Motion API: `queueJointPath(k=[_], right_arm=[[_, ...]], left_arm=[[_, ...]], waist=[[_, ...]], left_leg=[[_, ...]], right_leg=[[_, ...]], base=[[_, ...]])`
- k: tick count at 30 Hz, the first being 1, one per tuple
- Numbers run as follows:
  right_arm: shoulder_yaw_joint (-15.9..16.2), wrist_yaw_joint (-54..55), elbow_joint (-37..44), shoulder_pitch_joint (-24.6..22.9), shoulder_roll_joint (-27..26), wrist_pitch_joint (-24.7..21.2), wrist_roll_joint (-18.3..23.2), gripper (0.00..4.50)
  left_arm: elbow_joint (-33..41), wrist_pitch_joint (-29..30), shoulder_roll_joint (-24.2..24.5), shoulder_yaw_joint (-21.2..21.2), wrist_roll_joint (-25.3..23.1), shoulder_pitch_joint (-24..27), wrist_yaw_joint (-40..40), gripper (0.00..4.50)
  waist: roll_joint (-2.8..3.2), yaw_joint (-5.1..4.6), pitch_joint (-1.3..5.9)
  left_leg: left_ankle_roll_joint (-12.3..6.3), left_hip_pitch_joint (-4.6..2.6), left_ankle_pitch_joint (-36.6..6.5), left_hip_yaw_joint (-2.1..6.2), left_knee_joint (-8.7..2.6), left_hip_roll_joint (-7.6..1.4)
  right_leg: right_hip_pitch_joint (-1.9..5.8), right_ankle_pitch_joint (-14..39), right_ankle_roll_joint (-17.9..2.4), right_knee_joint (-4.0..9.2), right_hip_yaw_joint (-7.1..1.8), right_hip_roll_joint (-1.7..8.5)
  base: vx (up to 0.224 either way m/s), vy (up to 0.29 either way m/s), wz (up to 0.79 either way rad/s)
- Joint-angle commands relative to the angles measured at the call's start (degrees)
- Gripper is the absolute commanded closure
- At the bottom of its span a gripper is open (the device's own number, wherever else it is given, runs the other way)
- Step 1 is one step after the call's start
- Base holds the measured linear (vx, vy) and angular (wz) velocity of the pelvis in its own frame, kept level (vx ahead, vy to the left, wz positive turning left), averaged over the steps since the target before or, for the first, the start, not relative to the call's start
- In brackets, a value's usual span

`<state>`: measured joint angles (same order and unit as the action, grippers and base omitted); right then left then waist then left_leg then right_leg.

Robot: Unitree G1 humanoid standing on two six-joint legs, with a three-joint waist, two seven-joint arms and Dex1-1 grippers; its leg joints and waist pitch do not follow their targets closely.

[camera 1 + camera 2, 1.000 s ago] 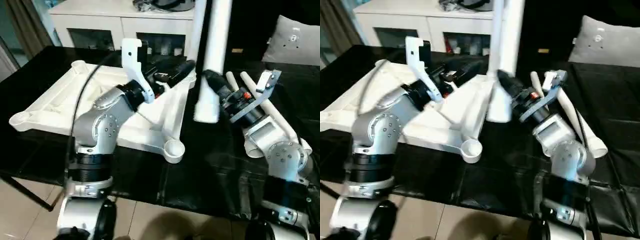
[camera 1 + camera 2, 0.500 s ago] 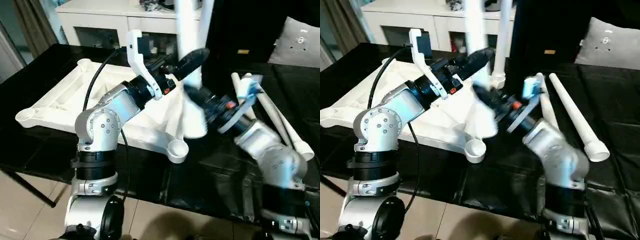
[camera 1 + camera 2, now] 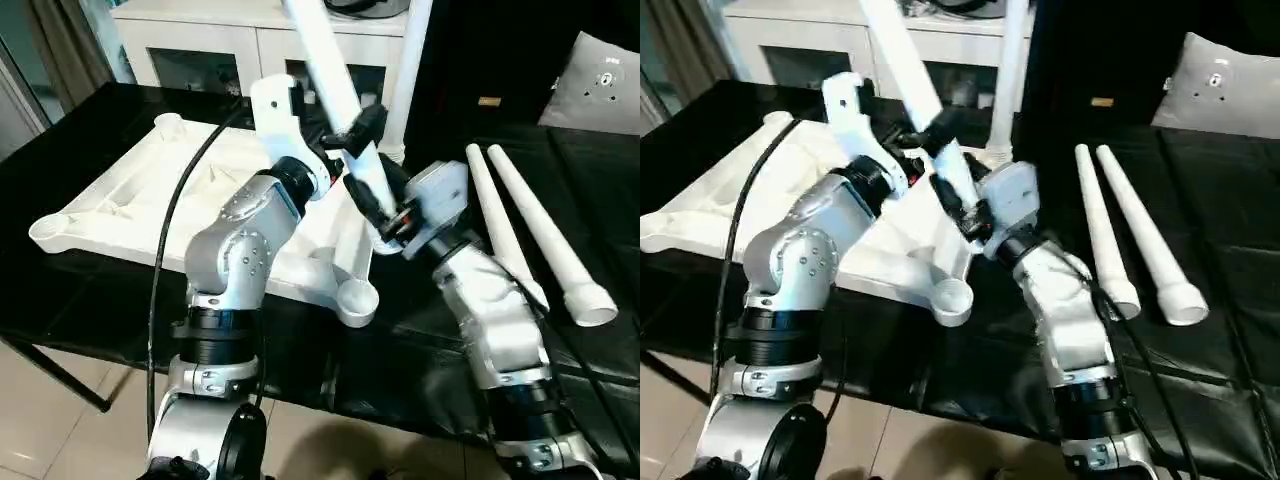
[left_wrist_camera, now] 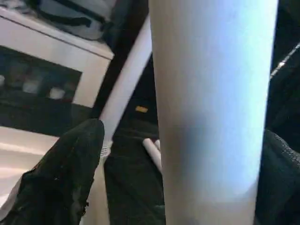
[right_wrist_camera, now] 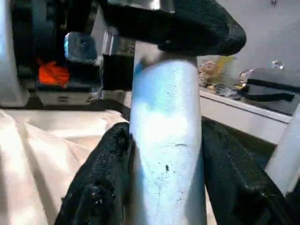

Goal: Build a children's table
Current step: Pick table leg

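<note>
One white plastic rectangular table top (image 3: 150, 200), ribbed underside up, lies on the one black surface (image 3: 90, 290). Three of its round corner sockets can be counted; the fourth corner has a leg standing in it.

Long round tapered white plastic legs — four in all: one held leg (image 3: 335, 95) slanting up between the arms, one upright leg (image 3: 412, 60) standing at the far side of the table top, and two loose legs (image 3: 545, 235) lying side by side on the surface.

Robot hands — two: the left hand (image 3: 350, 135) and the right hand (image 3: 385, 215).

One white cabinet with glass doors (image 3: 215, 50) stands behind, and one grey cushion (image 3: 600, 80) sits at the far right.
</note>
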<state>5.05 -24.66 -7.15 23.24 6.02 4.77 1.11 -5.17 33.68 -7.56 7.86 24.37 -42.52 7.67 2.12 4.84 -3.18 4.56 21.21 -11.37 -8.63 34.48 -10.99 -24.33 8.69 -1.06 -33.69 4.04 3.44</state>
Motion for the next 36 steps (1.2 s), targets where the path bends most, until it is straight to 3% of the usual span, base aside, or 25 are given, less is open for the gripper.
queueJointPath(k=[1,5,7,19,28,30,36], right_arm=[[-0.3,2.41,-0.84,0.43,-0.16,5.57,-2.13,2.64],[-0.57,2.09,-3.47,0.71,-0.92,8.58,-1.59,2.64],[-0.46,2.34,-4.02,0.8,-0.82,9.43,-1.81,2.64],[-0.06,3.18,-9.77,0.84,-0.18,16.53,-2.29,2.64],[0.24,3.04,-10.84,0.81,-0.18,17.87,-2.57,2.64],[0.28,3.04,-11.03,0.93,-0.16,18.0,-2.56,2.64],[0.45,2.94,-12.14,1.52,0.16,18.57,-2.36,2.64]], left_arm=[[-0.6,-1.2,-2.28,0.42,-1.36,0.31,-1.45,0.46],[-0.47,-2.18,-1.77,-1.07,-2.23,0.83,-0.93,0.46],[-0.45,-2.34,-1.78,-1.14,-2.1,0.9,-1.24,0.85],[-1.33,-6.8,4.02,-7.52,-5.21,4.7,5.5,1.64],[-0.56,-6.99,3.47,-8.28,-4.82,6.52,6.64,1.73],[-0.62,-7.17,3.39,-8.24,-4.6,6.49,6.76,2.07],[-0.8,-7.73,3.58,-8.17,-4.3,6.48,7.08,2.35]], waist=[[-1.35,-0.25,4.44],[-1.41,-0.37,4.33],[-1.54,-0.41,4.33],[-1.61,-0.62,4.33],[-1.59,-1.47,4.2],[-1.6,-1.49,4.21],[-1.7,-1.51,4.26]], left_leg=[[-5.02,0.51,-3.73,-0.55,-3.11,-0.51],[-5.79,0.43,-4.74,-0.6,-3.14,-0.6],[-5.95,0.45,-4.68,-0.65,-3.08,-0.57],[-6.18,0.47,-4.96,-0.63,-3.09,-0.63],[-5.73,0.47,-6.46,-0.63,-3.13,-0.68],[-5.75,0.39,-6.51,-0.65,-3.1,-0.68],[-6.15,0.48,-5.77,-0.65,-3.03,-0.69]], right_leg=[[4.06,16.25,-5.86,4.01,-1.95,3.17],[4.11,15.79,-6.64,3.93,-1.97,3.12],[4.19,15.38,-6.83,3.87,-1.98,3.12],[4.23,15.39,-7.37,3.68,-2.09,3.26],[4.25,16.15,-7.85,3.75,-2.05,3.18],[4.18,16.29,-7.75,3.78,-2.07,3.19],[4.25,14.76,-8.42,3.56,-2.09,3.2]], base=[[0.0,0.0,0.0],[0.0,0.0,0.0],[0.0,0.0,0.0],[0.0,0.0,0.0],[0.0,0.0,0.0],[0.0,0.0,0.0],[0.0,0.0,0.0]])
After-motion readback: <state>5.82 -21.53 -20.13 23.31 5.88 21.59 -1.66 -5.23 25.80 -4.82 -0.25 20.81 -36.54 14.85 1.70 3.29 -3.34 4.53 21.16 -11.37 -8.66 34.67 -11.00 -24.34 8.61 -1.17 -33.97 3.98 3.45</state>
